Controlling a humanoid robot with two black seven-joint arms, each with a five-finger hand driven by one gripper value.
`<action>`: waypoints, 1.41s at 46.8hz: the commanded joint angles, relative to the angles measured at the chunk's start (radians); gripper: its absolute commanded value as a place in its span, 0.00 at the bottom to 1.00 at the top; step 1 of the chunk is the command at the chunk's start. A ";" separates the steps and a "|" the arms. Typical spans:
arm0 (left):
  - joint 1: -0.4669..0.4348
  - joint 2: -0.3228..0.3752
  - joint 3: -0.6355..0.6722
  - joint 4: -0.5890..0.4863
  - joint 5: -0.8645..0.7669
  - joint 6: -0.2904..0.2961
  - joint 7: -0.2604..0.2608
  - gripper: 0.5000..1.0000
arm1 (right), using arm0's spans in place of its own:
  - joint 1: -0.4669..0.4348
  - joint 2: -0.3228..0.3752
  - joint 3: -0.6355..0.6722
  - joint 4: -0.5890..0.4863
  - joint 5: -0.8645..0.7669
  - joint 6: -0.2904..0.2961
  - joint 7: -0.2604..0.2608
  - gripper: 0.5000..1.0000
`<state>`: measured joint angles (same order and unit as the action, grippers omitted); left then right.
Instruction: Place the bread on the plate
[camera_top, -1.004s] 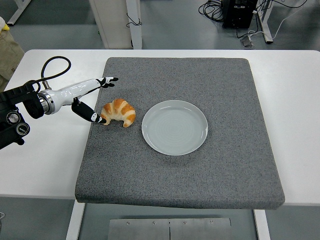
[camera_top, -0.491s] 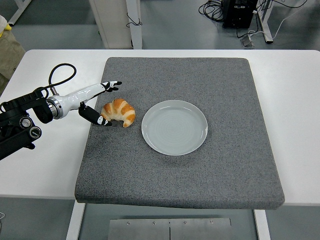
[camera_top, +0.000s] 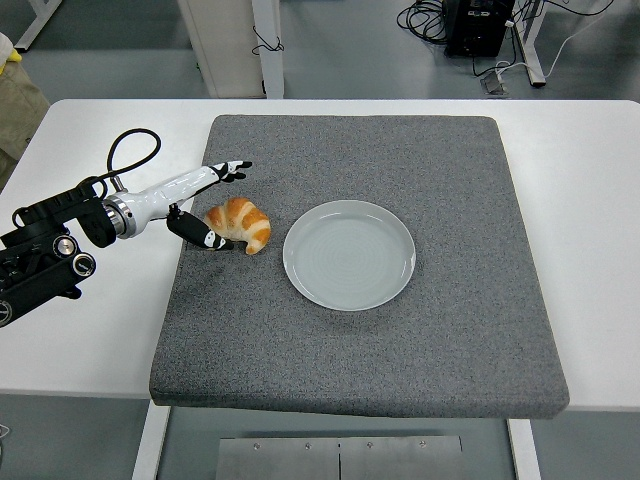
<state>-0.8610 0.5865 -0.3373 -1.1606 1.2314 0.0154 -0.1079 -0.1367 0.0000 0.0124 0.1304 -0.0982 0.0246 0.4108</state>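
A golden croissant (camera_top: 241, 224) lies on the grey mat (camera_top: 360, 330), just left of the empty pale plate (camera_top: 349, 254). My left hand (camera_top: 222, 205) reaches in from the left and straddles the croissant's left end. Its fingers (camera_top: 232, 170) stretch out behind the bread and the thumb (camera_top: 205, 238) sits at its near left side. The hand is spread and holds nothing. The right arm is out of view.
The grey mat covers most of the white table (camera_top: 590, 200). A black cable loop (camera_top: 130, 150) arches over my left wrist. Beyond the far edge stand table legs (camera_top: 268, 45) and floor cables. A bit of clothing (camera_top: 15, 90) shows at the upper left.
My left hand has come down and slightly right over the mat, so fingers and thumb now flank the croissant's left end. The croissant and plate have not moved.
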 joint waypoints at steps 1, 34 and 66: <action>0.000 -0.007 0.000 0.002 -0.001 0.008 -0.004 0.94 | -0.001 0.000 0.000 0.000 0.000 0.000 0.000 1.00; 0.019 -0.042 -0.002 0.052 -0.001 0.031 -0.024 0.94 | 0.000 0.000 0.000 0.000 0.000 -0.002 0.000 1.00; 0.020 -0.077 0.000 0.104 0.002 0.058 -0.032 0.90 | 0.000 0.000 0.000 0.000 0.000 0.000 0.000 1.00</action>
<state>-0.8406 0.5132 -0.3374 -1.0599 1.2318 0.0736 -0.1396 -0.1372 0.0000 0.0126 0.1304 -0.0982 0.0245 0.4108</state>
